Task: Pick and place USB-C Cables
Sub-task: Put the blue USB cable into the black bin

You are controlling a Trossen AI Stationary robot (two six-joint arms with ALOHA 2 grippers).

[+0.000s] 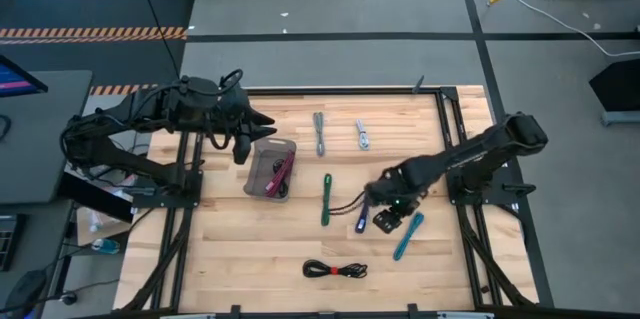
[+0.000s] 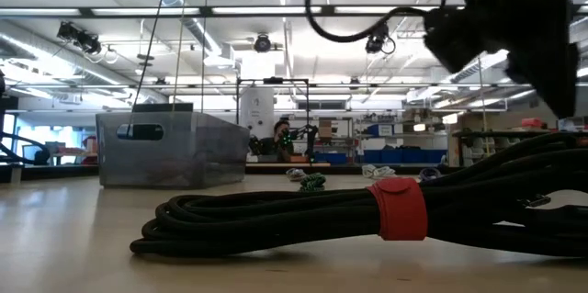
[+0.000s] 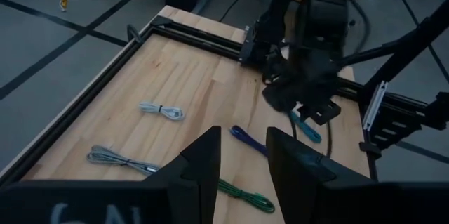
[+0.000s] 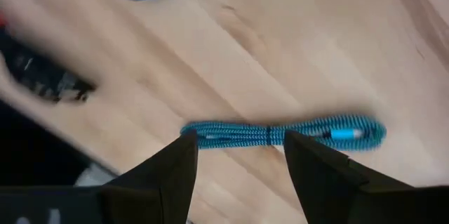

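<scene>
Several short bundled cables lie flat on the wooden table (image 1: 250, 259): grey (image 1: 319, 132), silver (image 1: 362, 135), green (image 1: 326, 199), purple (image 1: 360, 222), teal (image 1: 407, 237), and black with a red tie (image 1: 335, 270). A magenta cable (image 1: 279, 175) lies in the grey tray (image 1: 258, 172). My right gripper (image 1: 389, 220) hangs open over the table, pointing steeply down between the purple and teal cables. In its wrist view the teal cable (image 4: 280, 134) lies just ahead of the spread fingertips (image 4: 238, 164), untouched. My left gripper (image 3: 242, 171) waits open above the tray's far-left corner, holding nothing.
A black metal frame (image 1: 452, 109) borders the table. In the low view the black cable (image 2: 276, 215) with its red tie (image 2: 400, 208) fills the foreground, and the tray (image 2: 170, 151) stands behind it. A person (image 2: 278, 137) sits far off in the room.
</scene>
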